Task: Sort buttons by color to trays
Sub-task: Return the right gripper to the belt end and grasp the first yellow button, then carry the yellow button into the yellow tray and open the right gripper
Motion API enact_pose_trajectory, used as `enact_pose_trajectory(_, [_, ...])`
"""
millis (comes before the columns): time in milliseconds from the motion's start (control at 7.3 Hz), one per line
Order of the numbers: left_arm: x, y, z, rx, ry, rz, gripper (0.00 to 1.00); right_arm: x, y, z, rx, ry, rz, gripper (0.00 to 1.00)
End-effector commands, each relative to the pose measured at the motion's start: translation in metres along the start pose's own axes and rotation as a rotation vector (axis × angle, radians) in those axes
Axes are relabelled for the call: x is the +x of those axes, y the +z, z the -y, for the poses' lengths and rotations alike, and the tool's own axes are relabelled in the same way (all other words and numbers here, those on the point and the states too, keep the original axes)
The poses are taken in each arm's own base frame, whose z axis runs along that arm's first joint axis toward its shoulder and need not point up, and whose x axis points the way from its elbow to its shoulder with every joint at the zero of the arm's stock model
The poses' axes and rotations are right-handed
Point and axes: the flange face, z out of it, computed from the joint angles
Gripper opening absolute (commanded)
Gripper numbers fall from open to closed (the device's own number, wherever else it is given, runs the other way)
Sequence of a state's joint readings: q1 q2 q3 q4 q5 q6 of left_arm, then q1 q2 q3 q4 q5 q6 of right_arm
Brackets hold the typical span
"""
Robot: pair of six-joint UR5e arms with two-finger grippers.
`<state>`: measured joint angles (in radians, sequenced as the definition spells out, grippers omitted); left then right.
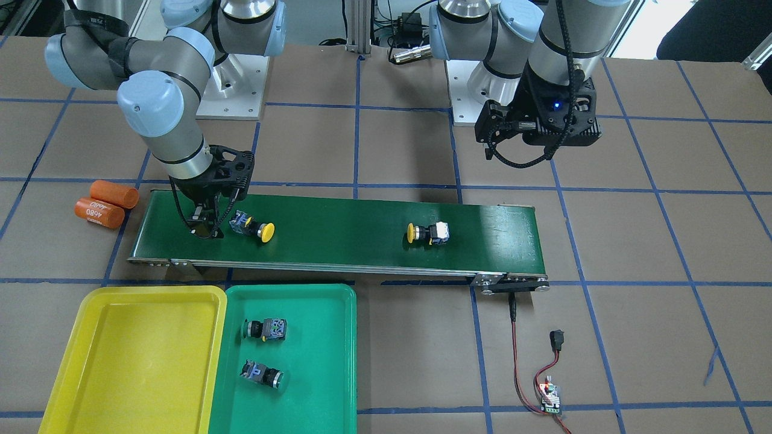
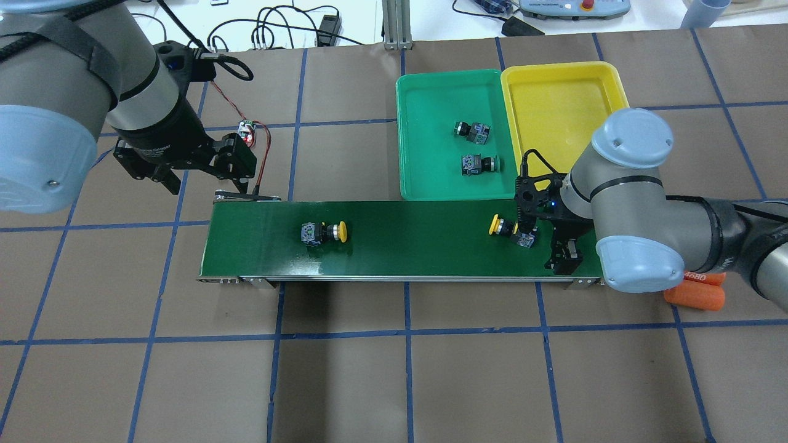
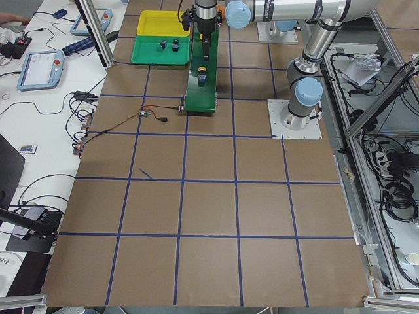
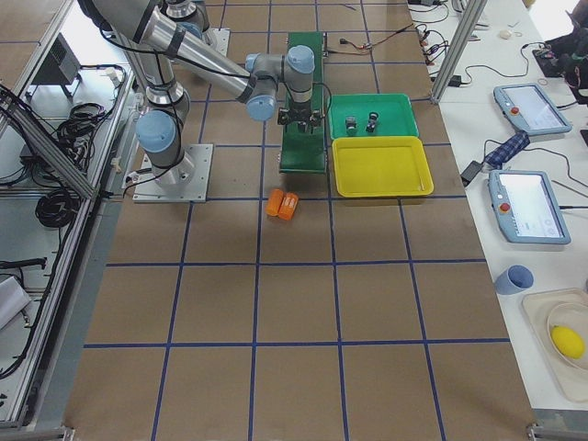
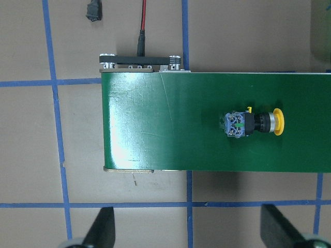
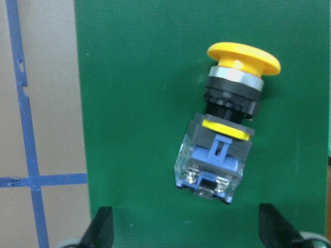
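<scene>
1. In the view from above and behind the robot, the left gripper is at far left. It hangs over the worktop by the left end of the belt with its fingers spread wide, holding nothing.
2. A long dark green conveyor belt runs across the middle. The first yellow button lies on its side on the left part of the belt, cap pointing right.
3. Further right on the belt lies the second yellow button, cap pointing left.
4. Beyond the belt, the green tray holds two green buttons, lying apart from each other. The green colour looks sorted.
5. Just beside it on the right, the yellow tray holds no buttons.
6. The right gripper sits low over the right end of the belt. Its fingers are wide apart, and the second yellow button lies just ahead of them, not gripped.
7. Two orange cylinders lie on the worktop at far right and are not part of the sort.
8. The task seems about half done, with both yellow buttons yet to go into the yellow tray.
</scene>
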<state>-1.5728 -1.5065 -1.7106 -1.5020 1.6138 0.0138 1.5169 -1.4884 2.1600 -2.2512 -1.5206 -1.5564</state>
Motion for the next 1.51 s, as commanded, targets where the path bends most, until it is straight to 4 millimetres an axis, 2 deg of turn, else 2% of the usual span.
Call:
enact_pose_trajectory(0, [0.0, -0.005, 0.002, 0.013, 0.001, -0.003, 1.0, 0.0, 0.0, 0.001, 0.002, -0.001, -0.002, 1.0])
enact_pose_trajectory(411, [-0.001, -0.007, 0.002, 0.019, 0.0, -0.003, 1.0, 0.001, 0.0, 0.002, 0.01, -0.003, -0.008, 1.0])
enact_pose_trajectory(548, [-0.001, -0.009, 0.001, 0.022, 0.002, -0.003, 1.0, 0.003, -0.002, 0.002, 0.007, -0.007, -0.025, 0.83])
enact_pose_trajectory(685, [-0.002, -0.009, 0.002, 0.023, 0.003, -0.003, 1.0, 0.003, -0.002, 0.001, -0.002, -0.002, -0.025, 0.52])
enact_pose_trajectory(822, [-0.002, -0.01, 0.003, 0.025, 0.005, -0.003, 1.0, 0.004, -0.003, 0.001, -0.002, -0.002, -0.031, 0.41])
enact_pose_trajectory(959, [-0.002, -0.011, 0.003, 0.026, 0.006, -0.004, 1.0, 0.013, -0.012, 0.001, -0.003, -0.004, -0.057, 0.36])
enact_pose_trajectory(1233, [-0.002, -0.01, 0.004, 0.023, 0.005, -0.004, 1.0, 0.055, -0.024, 0.001, -0.006, -0.005, -0.094, 0.35])
enact_pose_trajectory(1370, [-0.002, -0.007, 0.006, 0.017, 0.0, -0.003, 1.0, 0.077, -0.033, 0.001, -0.007, -0.006, -0.118, 0.29])
